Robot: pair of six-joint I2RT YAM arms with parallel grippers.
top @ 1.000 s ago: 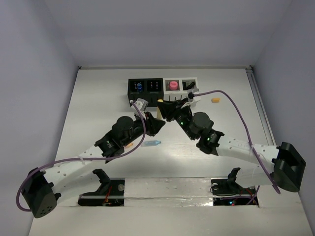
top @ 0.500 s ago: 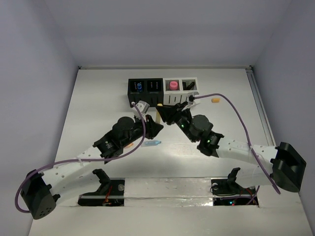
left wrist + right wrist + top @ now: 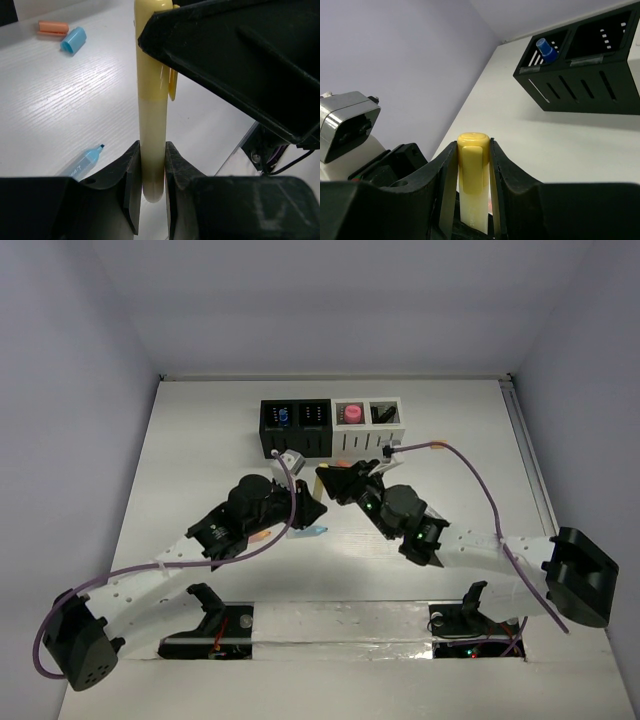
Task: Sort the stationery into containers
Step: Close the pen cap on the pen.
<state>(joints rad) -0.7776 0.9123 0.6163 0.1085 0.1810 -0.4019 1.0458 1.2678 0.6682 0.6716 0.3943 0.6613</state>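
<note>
Blue highlighter (image 3: 85, 162): lies loose on the table (image 3: 200, 440) on the near side of the left gripper (image 3: 150, 172), not yet sorted.
Blue cap (image 3: 73, 40) and orange piece (image 3: 53, 27): lie side by side on the table, also unsorted.
Yellow pen (image 3: 151, 115): spans the gap between the two grippers, off the table and short of any container.
Left grip: jaws clamped on the pen's plain lower end.
Right gripper (image 3: 473, 165): jaws closed around the capped end with the clip.
Change: over the last second the joined pair has drifted back from the front of the white cubes toward the near edge, and neither grip has loosened.
Meaning: this looks like a handover, or a cap being pulled or seated; I cannot tell which. One side must let go before the pen can be dropped in.
Containers (image 3: 300, 440): four in a row at the far side, with a blue item (image 3: 546, 49) in the leftmost black cube and a pink one (image 3: 350, 413) in a white cube.
</note>
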